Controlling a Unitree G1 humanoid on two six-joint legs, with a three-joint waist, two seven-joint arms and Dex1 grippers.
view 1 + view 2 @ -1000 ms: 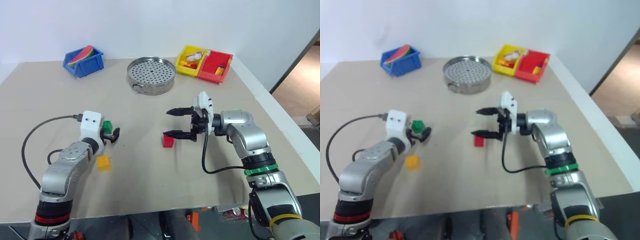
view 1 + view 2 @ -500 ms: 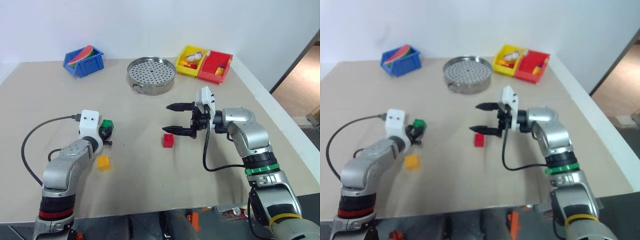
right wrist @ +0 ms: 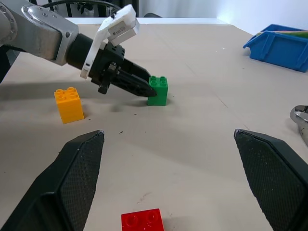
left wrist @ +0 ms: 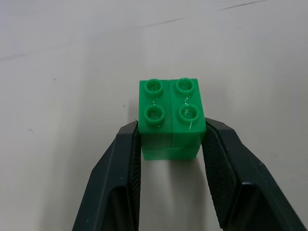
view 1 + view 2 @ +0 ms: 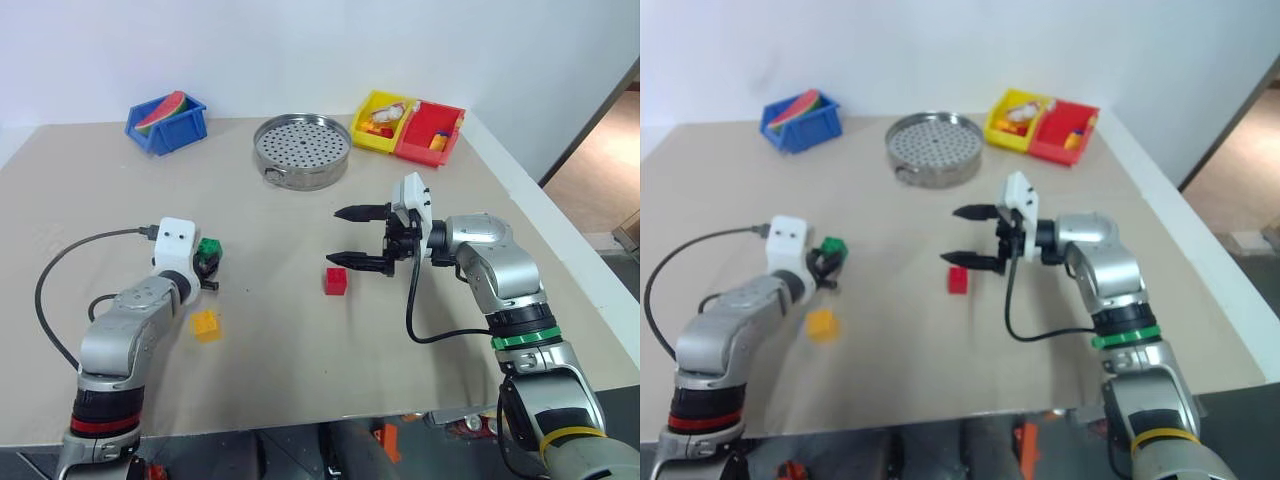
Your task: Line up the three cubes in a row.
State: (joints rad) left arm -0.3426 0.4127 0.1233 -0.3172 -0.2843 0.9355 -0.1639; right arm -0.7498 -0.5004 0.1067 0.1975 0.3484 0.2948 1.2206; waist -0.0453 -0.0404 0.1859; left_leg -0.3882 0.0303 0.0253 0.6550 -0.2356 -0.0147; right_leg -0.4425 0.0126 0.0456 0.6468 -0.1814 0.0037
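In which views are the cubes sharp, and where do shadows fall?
Left wrist view: green cube sharp, studs glossy, held between the left gripper's fingers. Right wrist view: yellow-orange cube and green cube sharp with soft shadows on the table; red cube cut off by the frame edge. Left eye view: even light, faint shadow under the right gripper.

The two head cams sit up high, looking forward and down over the whole table (image 5: 300, 370), and they're basically the same shot nudged sideways a bit. The left wrist cam is super close, staring along its own fingers (image 4: 120, 187) at the green cube (image 4: 172, 115) and bare tabletop. The right wrist cam sits low, just above the surface, facing across toward the left gripper (image 3: 137, 84). It catches that same green cube, plus the yellow-orange cube (image 3: 69, 104) and the red cube (image 3: 142, 221).
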